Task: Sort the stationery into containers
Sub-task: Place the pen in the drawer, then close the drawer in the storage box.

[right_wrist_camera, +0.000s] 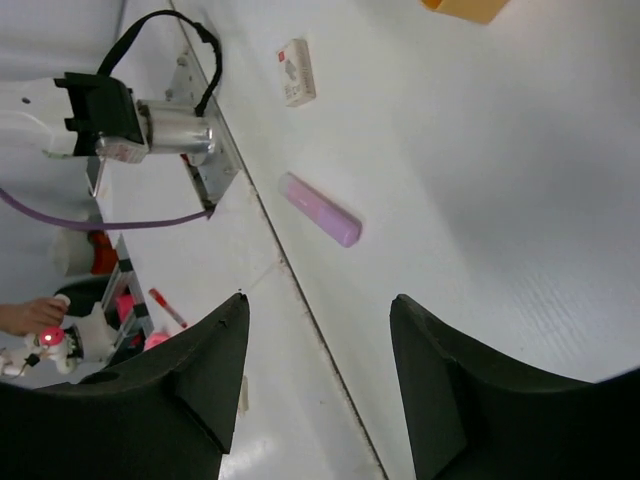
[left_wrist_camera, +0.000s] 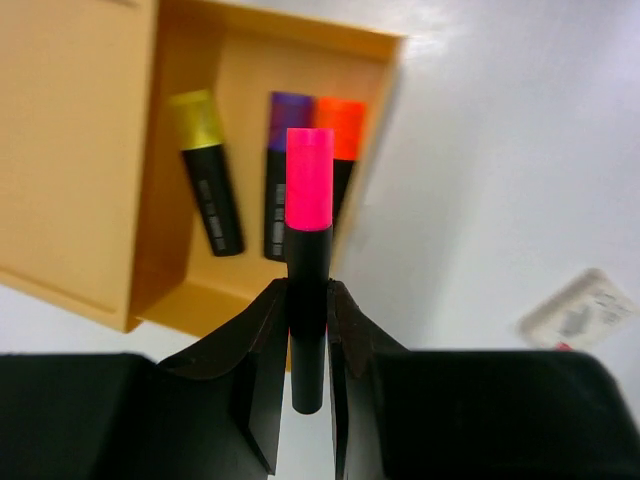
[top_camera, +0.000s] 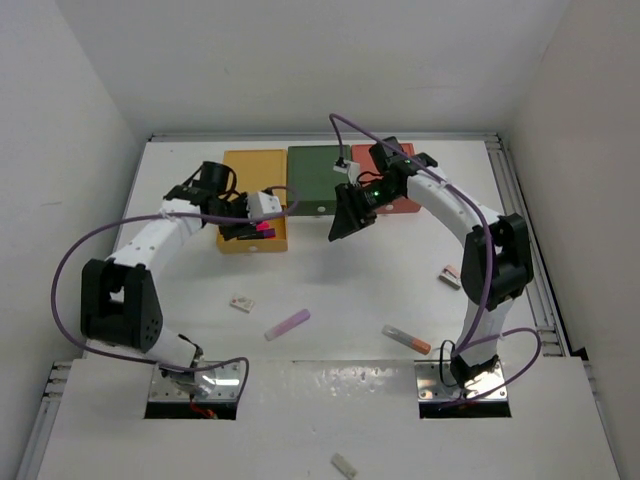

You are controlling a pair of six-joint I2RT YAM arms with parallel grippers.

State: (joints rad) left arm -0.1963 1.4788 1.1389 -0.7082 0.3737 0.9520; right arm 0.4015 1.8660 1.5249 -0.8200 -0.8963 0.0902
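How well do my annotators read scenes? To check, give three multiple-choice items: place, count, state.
1. Where is the lilac stick? A in the green box; B in the right hand; C on the table.
2. How many markers lie in the yellow box? A three; B one; C five.
3. The left hand is: A open; B shut on the pink-capped marker; C shut on an eraser.
Answers: C, it lies on bare table; A, yellow, purple and orange caps show; B, its fingers clamp the barrel.

White table (top_camera: 340, 280) bears 3 boxes (top_camera: 315, 175), lilac stick (top_camera: 287, 324), eraser (top_camera: 242, 302).
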